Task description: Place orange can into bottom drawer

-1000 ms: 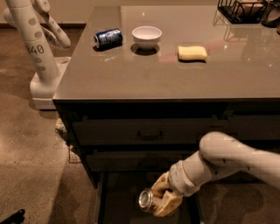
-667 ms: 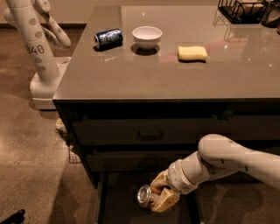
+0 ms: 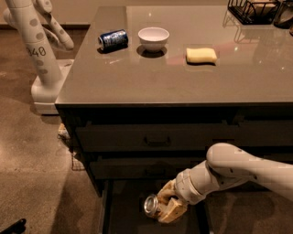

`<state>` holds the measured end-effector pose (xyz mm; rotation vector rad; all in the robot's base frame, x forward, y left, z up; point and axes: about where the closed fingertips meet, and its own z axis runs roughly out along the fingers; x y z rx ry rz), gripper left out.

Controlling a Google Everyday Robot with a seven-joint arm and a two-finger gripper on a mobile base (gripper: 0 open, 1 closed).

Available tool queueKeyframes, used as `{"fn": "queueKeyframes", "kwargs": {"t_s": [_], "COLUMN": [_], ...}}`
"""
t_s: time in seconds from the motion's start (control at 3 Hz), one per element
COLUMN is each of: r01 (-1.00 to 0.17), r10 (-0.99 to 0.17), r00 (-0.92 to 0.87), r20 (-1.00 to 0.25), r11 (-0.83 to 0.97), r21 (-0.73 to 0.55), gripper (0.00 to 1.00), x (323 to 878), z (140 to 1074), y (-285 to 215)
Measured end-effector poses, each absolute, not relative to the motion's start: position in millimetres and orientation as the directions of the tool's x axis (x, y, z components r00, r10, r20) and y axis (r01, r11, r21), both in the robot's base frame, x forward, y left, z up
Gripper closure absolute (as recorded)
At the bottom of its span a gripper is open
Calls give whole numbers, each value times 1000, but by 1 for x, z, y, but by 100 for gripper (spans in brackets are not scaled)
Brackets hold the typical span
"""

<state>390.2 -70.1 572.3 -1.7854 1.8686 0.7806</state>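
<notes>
My gripper (image 3: 165,206) is low at the front of the cabinet, inside the open bottom drawer (image 3: 123,215). Its tan fingers are shut on the orange can (image 3: 152,205), which lies tilted with its shiny silver top facing left. The can's patterned sides are mostly hidden by the fingers. The drawer is pulled out and shows a flat dark interior under the can. My white arm (image 3: 238,171) reaches in from the right.
On the countertop (image 3: 137,77) lie a dark blue can (image 3: 113,39) on its side, a white bowl (image 3: 153,37) and a yellow sponge (image 3: 201,55). A black wire basket (image 3: 249,10) stands at the back right. Another white robot (image 3: 39,50) stands at the left. Two upper drawers (image 3: 155,137) are closed.
My gripper with the orange can has moved slightly left and down, deeper into the bottom drawer. Nothing on the countertop has moved.
</notes>
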Motion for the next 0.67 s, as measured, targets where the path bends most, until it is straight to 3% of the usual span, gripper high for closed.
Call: {"fn": "queueKeyframes", "kwargs": {"t_s": [0.67], "r01": [-978], "r10": [-779], "r00": [-196], "r20": [-596], "r11": [108], "r21": [180], "gripper": [100], "x": [418], "z": [442], "y": [-72]}}
